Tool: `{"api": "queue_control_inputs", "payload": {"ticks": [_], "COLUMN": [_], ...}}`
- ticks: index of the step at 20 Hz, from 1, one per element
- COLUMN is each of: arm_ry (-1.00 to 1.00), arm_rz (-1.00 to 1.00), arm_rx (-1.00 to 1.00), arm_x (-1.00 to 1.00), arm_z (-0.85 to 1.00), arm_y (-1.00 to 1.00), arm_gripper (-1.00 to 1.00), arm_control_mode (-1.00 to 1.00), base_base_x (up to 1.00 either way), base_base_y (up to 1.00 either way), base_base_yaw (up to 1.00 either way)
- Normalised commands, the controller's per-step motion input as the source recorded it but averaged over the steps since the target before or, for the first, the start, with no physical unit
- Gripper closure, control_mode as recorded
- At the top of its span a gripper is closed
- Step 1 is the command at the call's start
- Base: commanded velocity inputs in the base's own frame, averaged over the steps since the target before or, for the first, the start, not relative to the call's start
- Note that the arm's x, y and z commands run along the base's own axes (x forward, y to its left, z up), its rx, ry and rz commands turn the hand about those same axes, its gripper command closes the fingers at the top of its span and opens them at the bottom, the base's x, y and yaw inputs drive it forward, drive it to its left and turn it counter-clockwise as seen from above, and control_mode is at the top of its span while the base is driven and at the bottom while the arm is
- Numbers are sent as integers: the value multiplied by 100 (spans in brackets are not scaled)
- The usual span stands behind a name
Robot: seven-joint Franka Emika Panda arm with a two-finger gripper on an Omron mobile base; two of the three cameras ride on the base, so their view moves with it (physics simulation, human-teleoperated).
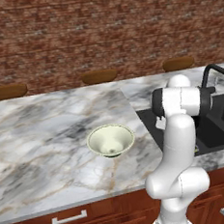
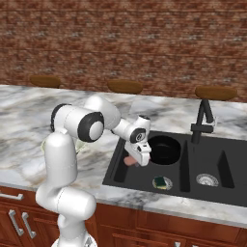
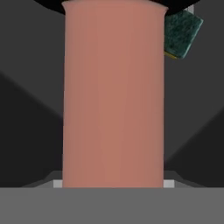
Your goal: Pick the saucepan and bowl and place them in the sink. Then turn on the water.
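Observation:
The black saucepan (image 2: 164, 149) sits low in the left basin of the black sink (image 2: 120, 174). Its salmon-pink handle (image 3: 113, 96) runs up the hand view between my jaws. My gripper (image 2: 139, 161) is shut on that handle at the basin's left side. I cannot tell whether the pan rests on the basin floor. The cream bowl (image 1: 110, 140) with a greenish inside stands upright on the marble counter, left of the sink (image 1: 214, 134) and apart from my arm. No water comes from the black faucet (image 2: 202, 119).
A green and yellow sponge (image 2: 162, 182) lies at the front of the left basin, close to the pan. The right basin has a steel drain (image 2: 207, 179). Brown stools (image 1: 99, 76) line the counter's far edge. Marble counter (image 1: 39, 140) spreads to the left.

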Motion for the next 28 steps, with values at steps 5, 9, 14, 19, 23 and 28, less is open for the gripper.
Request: {"api": "queue_control_inputs", "payload": {"ticks": [5,9,14,19,23,28], "arm_ry": [0,0,0,0,0,0], "arm_rz": [0,0,0,0,0,0], "arm_rx": [0,1,1,0,0,0], "arm_x": [-1,-9,-37,-15,2,15], "arm_z": [-34,-32,-32,-32,-39,-32], "arm_y": [-47,-51,-49,-46,-22,-12], "arm_gripper": [100,100,100,100,100,100], "arm_control_mode": [-100,-100,-100,-100,-100,-100], "base_base_x": [0,0,0,0,0,0], "base_base_y": [0,0,0,0,0,0], "base_base_yaw": [0,0,0,0,0,0]}}
